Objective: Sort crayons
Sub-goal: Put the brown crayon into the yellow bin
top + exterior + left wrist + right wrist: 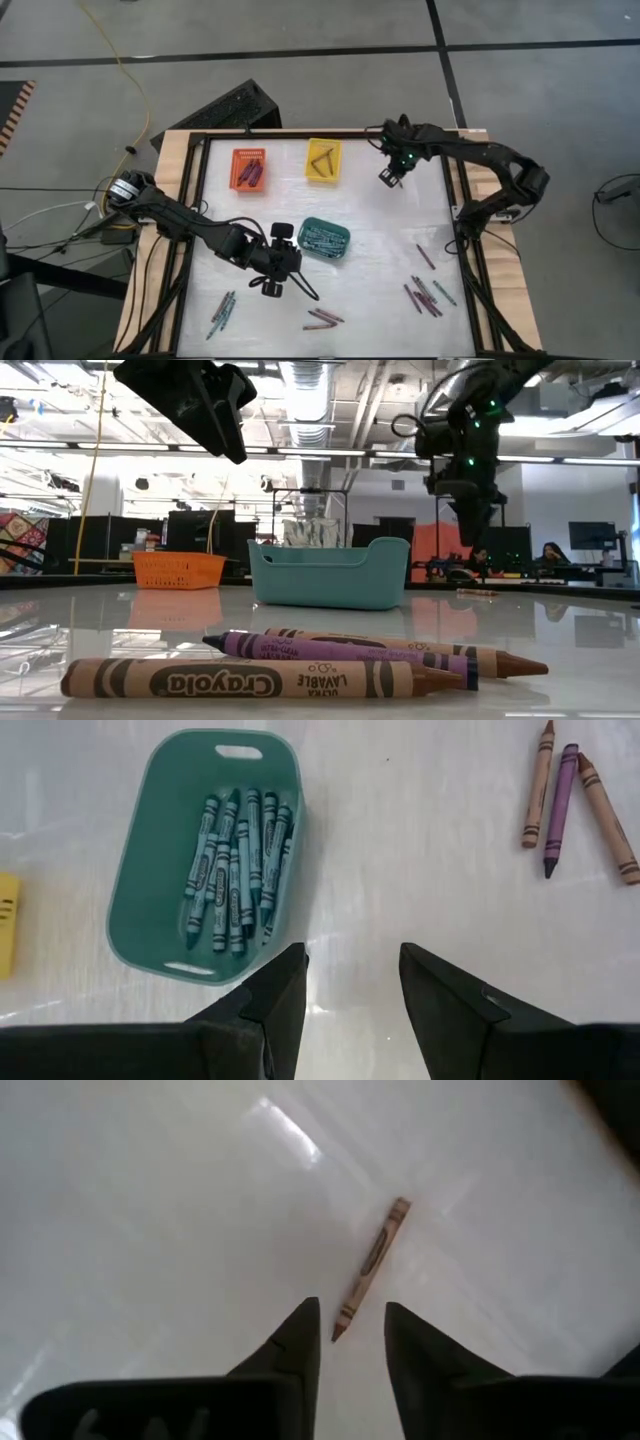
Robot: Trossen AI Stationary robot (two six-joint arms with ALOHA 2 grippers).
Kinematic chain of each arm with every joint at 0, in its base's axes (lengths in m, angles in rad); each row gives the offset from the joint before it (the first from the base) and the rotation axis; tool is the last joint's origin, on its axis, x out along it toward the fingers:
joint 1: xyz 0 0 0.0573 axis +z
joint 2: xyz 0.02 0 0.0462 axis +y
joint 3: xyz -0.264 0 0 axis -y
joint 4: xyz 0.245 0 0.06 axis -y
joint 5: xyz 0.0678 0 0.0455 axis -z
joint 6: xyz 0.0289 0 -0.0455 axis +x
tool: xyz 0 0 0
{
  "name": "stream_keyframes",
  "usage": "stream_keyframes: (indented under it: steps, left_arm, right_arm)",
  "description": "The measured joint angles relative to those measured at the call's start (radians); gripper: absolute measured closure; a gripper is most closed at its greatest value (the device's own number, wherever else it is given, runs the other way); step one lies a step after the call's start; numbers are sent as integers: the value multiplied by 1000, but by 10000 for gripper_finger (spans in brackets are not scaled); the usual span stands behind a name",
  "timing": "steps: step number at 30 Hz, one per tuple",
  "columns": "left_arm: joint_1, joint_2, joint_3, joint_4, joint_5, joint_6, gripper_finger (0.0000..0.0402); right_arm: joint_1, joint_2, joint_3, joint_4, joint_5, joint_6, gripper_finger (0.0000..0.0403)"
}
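Note:
My left gripper point(275, 272) hangs open and empty above the table, just near of the teal basket point(325, 240), which holds several teal crayons point(235, 870). Two brown crayons and a purple one point(560, 805) lie on the table to its near right and fill the low view's foreground point(340, 650). My right gripper point(388, 178) hangs open over the far right of the table, above a single brown crayon point(372, 1268) lying flat. The crayon's near tip shows between the fingers, below them. More crayons lie at the near left point(222, 312) and near right point(425, 295).
An orange basket point(250, 168) with purple crayons and a yellow basket point(322, 160) with brown crayons stand at the far side. The white table top has a dark frame and wooden edges point(170, 200). People sit in the room behind point(548, 552).

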Motion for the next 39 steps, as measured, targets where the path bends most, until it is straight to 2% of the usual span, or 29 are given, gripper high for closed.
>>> stream_keyframes:
  steps: [6,14,26,29,32,36,39]
  left_arm:
    - [0,0,0,0,0,-5,251]
    - [0,0,0,16,0,-6,251]
    - [0,0,0,27,0,-32,251]
    - [0,0,0,27,0,-33,251]
    - [0,0,0,29,-15,-33,251]
    - [9,0,0,56,-113,-21,251]
    - [37,0,0,136,-129,11,251]
  right_arm:
    - [-46,0,-107,102,-7,-21,270]
    - [-76,36,-202,230,-50,-39,273]
    - [-80,179,-217,326,-48,-44,276]
    - [-84,190,-218,330,-51,-43,292]
    - [-86,181,-219,329,-56,-43,330]
    - [-86,148,-220,322,-70,-61,390]
    - [-80,120,-223,319,-75,-65,395]
